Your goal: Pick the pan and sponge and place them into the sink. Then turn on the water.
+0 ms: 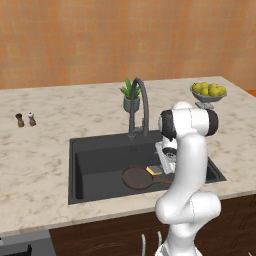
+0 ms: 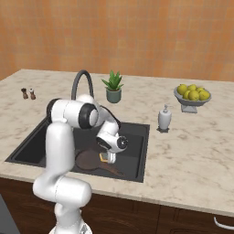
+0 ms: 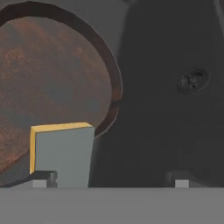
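In the hand view's lower left, the sponge (image 3: 63,153) sits beside the left fingertip of the released end effector (image 3: 109,178), overlapping the pan (image 3: 52,83).

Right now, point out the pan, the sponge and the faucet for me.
pan (image 1: 136,177), left base view, on its reddish-brown floor.
sponge (image 3: 63,153), hand view, on its grey-blue face.
faucet (image 1: 145,102), left base view, on its arched neck.
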